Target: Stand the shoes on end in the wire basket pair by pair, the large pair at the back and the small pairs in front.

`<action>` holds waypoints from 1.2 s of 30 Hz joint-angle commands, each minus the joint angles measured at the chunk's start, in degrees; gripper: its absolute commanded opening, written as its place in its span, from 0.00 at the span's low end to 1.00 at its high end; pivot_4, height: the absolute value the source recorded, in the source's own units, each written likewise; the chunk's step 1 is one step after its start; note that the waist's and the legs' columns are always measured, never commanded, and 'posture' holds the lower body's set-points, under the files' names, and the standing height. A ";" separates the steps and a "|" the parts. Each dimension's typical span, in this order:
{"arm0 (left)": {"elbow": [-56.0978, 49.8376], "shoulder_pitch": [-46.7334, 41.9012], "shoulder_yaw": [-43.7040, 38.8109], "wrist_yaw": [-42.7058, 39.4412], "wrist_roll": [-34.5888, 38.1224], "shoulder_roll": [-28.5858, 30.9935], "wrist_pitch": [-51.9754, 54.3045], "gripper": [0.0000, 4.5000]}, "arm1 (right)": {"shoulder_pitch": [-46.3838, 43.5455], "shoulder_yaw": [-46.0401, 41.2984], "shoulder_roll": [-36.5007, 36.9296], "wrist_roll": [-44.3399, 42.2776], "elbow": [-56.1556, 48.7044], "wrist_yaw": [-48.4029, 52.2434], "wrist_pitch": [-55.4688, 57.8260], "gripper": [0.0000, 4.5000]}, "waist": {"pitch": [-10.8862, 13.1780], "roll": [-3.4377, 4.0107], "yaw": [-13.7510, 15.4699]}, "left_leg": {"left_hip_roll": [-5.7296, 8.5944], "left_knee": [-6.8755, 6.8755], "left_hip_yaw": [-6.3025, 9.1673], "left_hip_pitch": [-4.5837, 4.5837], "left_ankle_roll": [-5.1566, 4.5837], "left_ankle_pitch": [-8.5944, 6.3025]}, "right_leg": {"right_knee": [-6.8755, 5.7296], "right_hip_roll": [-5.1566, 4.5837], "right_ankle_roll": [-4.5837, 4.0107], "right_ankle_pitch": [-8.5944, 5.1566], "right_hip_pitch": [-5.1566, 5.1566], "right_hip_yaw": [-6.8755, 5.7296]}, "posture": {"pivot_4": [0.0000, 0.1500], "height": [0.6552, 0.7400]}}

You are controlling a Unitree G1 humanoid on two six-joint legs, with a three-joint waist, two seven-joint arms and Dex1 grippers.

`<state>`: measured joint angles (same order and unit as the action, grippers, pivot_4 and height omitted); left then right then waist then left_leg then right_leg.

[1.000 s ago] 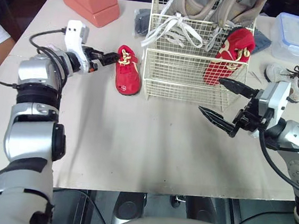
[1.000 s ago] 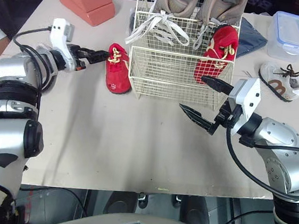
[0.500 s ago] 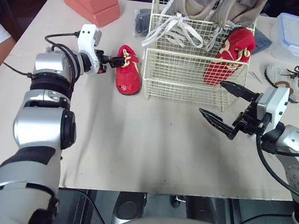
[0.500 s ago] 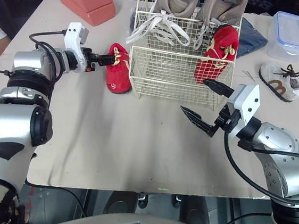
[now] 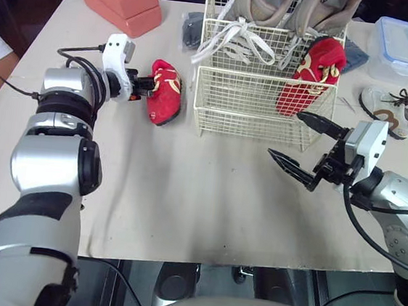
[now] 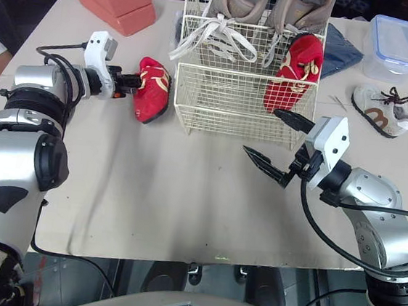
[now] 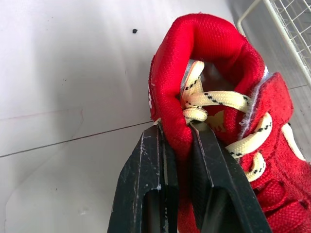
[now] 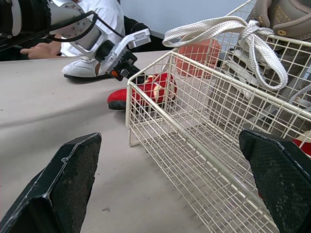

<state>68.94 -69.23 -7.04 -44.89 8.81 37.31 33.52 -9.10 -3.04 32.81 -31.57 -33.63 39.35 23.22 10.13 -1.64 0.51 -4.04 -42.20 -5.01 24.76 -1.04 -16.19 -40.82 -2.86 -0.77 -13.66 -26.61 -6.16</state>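
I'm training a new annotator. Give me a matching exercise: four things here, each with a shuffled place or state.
1 beige shoes
2 white shoe
3 left gripper
4 right gripper

A open, in front of the basket
B shut on the red shoe
C at the back of the basket
D lying right of the basket

Pairs: 1-C, 2-D, 3-B, 4-A

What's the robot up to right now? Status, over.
Left gripper: jaws shut on red shoe beside wire basket. Right gripper: jaws open, empty. Nothing between shoe and basket.
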 commanded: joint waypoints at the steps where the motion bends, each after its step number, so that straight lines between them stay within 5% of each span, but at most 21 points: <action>1: -7.82 0.14 -4.35 0.54 3.25 2.09 -1.26 0.02 | -0.94 -1.08 -0.20 -0.90 -2.35 -0.60 -0.52 1.00 | 0.01 -0.02 0.03 | -0.01 0.00 0.00 0.01 0.00 0.00 | 0.00 0.00 0.00 0.00 0.00 0.00 | 1.00 0.36; 10: -46.37 10.72 -19.82 7.29 19.01 -3.40 -4.80 0.02 | -4.31 -4.11 -3.99 -3.89 0.55 -0.74 -4.30 1.00 | 0.03 -0.06 0.26 | -0.08 -0.04 0.30 0.01 0.00 0.00 | -0.03 -0.11 -0.02 0.02 0.02 0.24 | 1.00 0.36; 17: -65.42 13.83 -19.69 16.90 22.87 -14.85 -12.14 0.02 | -6.51 -5.76 -5.74 -4.65 2.75 -1.27 -5.96 1.00 | 0.00 -0.10 0.48 | 0.01 -0.11 0.49 -0.01 0.00 0.00 | -0.03 -0.16 -0.02 0.03 0.17 0.10 | 1.00 0.36; 24: -65.57 15.59 -10.52 22.51 12.78 -23.82 -28.71 0.02 | -6.79 -5.62 -6.09 -3.91 2.64 -2.75 -6.15 1.00 | 0.00 -0.09 0.36 | 0.17 -0.08 0.48 -0.09 0.00 0.01 | -0.04 -0.14 -0.03 0.04 0.23 0.08 | 1.00 0.36; 36: -50.86 18.99 -1.49 30.65 -3.18 -29.05 -51.57 0.02 | -5.50 -6.68 -5.55 -4.15 0.45 -5.93 -5.51 1.00 | -0.01 -0.10 0.38 | 0.26 -0.07 0.49 -0.10 -0.01 0.00 | 0.04 -0.16 -0.02 0.03 0.34 -0.07 | 1.00 0.36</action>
<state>17.04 -50.01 -9.89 -15.94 7.82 8.58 -14.99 -14.65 -7.84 26.72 -35.23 -30.61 34.29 18.25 10.13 -1.74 0.89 -3.79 -42.28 -4.49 24.66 -1.05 -16.19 -40.77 -3.02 -0.79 -13.63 -26.27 -6.25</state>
